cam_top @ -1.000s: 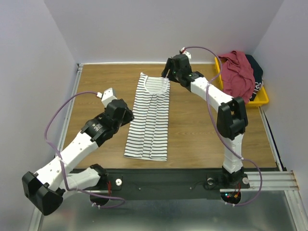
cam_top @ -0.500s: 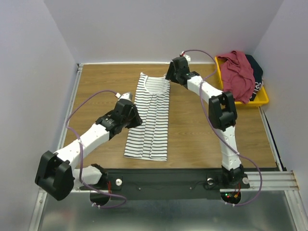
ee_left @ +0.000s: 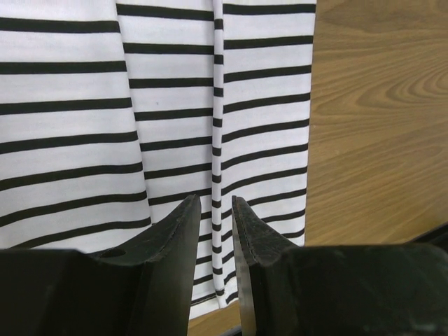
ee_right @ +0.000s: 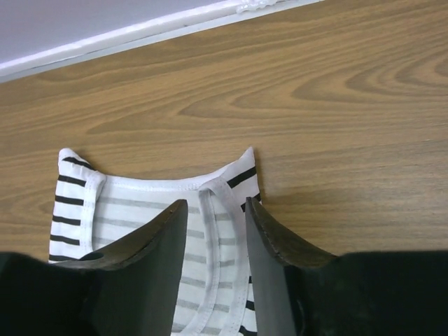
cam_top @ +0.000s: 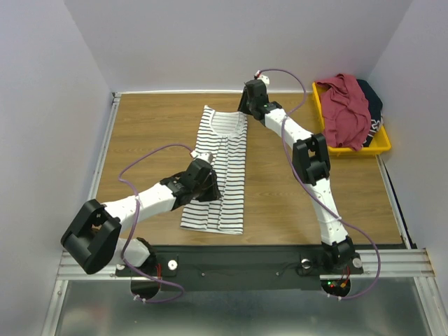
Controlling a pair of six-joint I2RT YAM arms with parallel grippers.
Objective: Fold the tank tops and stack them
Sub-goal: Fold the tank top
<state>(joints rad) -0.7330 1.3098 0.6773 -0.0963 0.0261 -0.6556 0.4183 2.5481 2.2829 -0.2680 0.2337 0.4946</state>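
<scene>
The white tank top with thin black stripes [cam_top: 220,168] lies flat on the wooden table, folded lengthwise into a narrow strip, neckline at the far end. My left gripper [cam_top: 207,183] hovers over its left middle. In the left wrist view its jaws [ee_left: 215,203] stand narrowly apart over a lengthwise fold of the striped cloth [ee_left: 175,105], holding nothing. My right gripper [cam_top: 246,105] is at the top's far right shoulder, open, with its jaws [ee_right: 215,204] astride the neckline strap [ee_right: 224,189]. The maroon-red top [cam_top: 346,108] and the dark navy top [cam_top: 373,105] lie in the bin.
A yellow plastic bin [cam_top: 381,143] stands at the far right against the wall. White walls close the table at the back and both sides. A metal rail [cam_top: 105,161] runs along the left edge. Bare wood [cam_top: 280,189] lies right of the striped top.
My left arm has swung right and nearer, bringing its gripper from the table left of the striped top onto the top's left middle. My right gripper has shifted slightly farther back at the shoulder.
</scene>
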